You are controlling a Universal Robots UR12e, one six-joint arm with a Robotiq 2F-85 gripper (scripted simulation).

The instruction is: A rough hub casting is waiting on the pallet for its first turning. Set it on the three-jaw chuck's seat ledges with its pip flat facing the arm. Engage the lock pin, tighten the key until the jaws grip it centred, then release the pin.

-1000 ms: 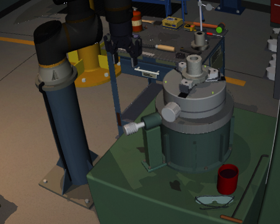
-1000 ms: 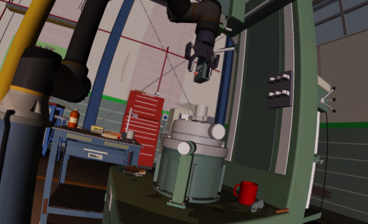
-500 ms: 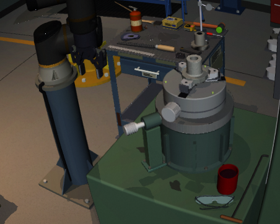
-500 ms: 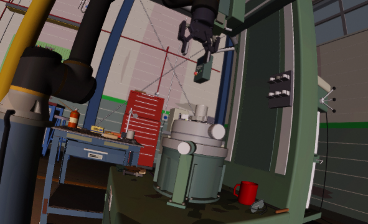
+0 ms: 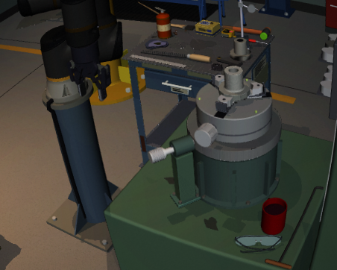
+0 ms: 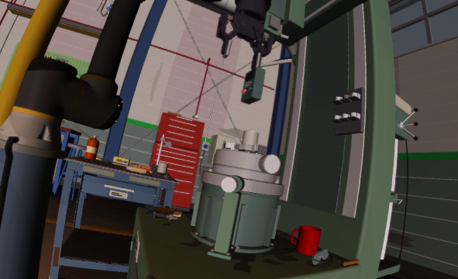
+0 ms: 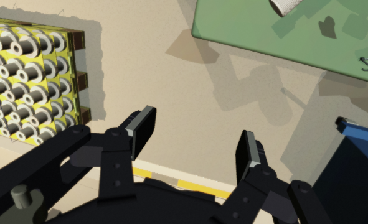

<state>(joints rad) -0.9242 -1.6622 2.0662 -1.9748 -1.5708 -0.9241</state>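
My gripper (image 5: 89, 82) (image 6: 244, 43) (image 7: 193, 140) hangs high in the air beside the arm's own pedestal, well to the left of the green machine bed and away from the chuck. A grey hub casting (image 5: 233, 79) (image 6: 250, 138) stands upright among the jaws on top of the three-jaw chuck (image 5: 233, 108) (image 6: 246, 161). The round key knob (image 5: 205, 135) (image 6: 270, 163) sticks out of the chuck's side, and the knurled lock pin (image 5: 159, 153) (image 6: 231, 184) juts from its green bracket below. A yellow pallet (image 7: 28, 81) of grey castings lies on the floor under the gripper's left. The gripper is open and holds nothing.
A red mug (image 5: 274, 215) (image 6: 307, 240) and safety glasses (image 5: 258, 241) sit on the green bed in front of the chuck. A blue workbench (image 5: 197, 56) (image 6: 116, 170) with tools and another hub casting (image 5: 240, 47) stands behind. The arm's pedestal (image 5: 80, 164) rises left of the bed.
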